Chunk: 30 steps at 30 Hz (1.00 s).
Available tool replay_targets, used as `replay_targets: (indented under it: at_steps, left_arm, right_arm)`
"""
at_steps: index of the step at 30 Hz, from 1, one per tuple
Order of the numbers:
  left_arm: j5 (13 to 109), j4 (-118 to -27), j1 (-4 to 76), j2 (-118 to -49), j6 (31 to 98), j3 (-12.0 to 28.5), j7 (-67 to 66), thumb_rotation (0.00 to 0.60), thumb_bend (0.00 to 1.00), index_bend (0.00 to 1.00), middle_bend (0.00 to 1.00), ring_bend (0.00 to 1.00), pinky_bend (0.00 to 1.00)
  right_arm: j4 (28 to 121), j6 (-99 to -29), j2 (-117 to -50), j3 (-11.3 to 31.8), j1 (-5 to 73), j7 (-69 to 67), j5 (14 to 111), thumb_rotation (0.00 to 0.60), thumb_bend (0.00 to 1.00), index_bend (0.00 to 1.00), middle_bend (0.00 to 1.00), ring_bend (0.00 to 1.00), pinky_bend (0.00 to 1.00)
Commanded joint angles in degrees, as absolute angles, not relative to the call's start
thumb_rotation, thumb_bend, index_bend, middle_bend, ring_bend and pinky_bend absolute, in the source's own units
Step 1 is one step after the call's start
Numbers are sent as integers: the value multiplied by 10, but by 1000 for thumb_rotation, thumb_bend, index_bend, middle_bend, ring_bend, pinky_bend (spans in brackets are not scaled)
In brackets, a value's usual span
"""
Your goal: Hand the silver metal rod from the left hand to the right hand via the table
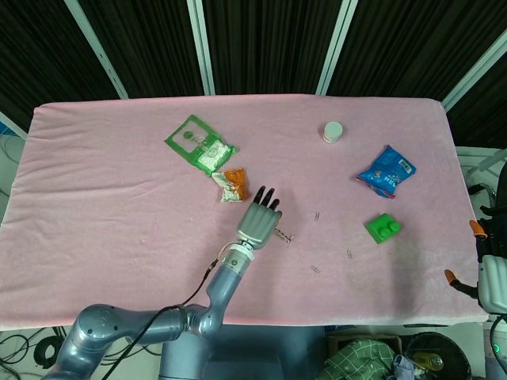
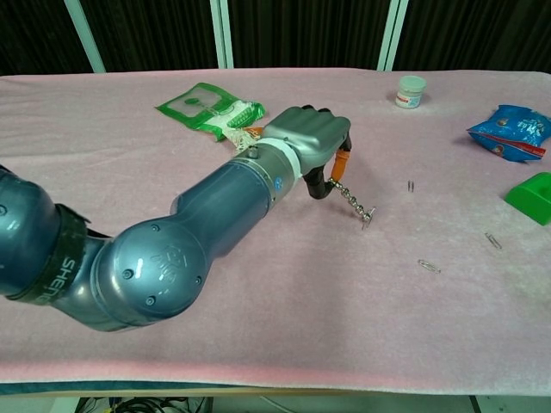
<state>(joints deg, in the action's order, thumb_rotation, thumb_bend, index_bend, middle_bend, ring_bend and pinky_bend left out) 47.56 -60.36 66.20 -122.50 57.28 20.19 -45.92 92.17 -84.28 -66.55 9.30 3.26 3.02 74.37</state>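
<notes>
My left hand (image 1: pixel 260 218) (image 2: pixel 314 142) hovers over the middle of the pink table and pinches a thin silver metal rod (image 1: pixel 284 235) (image 2: pixel 355 204) with a ridged, chain-like shaft. The rod slants down to the right from the fingers, and its far tip sits at or just above the cloth. My right hand (image 1: pixel 491 281) hangs off the table's right front corner, seen only in the head view; its fingers are not clear enough to judge.
An orange snack packet (image 1: pixel 232 185) and a green packet (image 1: pixel 200 142) (image 2: pixel 207 107) lie behind the left hand. A white jar (image 1: pixel 332 131) (image 2: pixel 411 90), blue bag (image 1: pixel 386 170) (image 2: pixel 513 129), green block (image 1: pixel 382 228) (image 2: pixel 534 196) and small paper clips (image 2: pixel 428 266) lie to the right.
</notes>
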Motion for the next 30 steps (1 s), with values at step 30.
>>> replay_targets:
  at_steps: [30]
  left_arm:
    - [429, -874, 630, -1027, 630, 207, -592, 600, 225, 204, 140, 0, 0]
  right_arm:
    - [920, -844, -665, 94, 31, 35, 739, 600, 111, 0, 18, 133, 228]
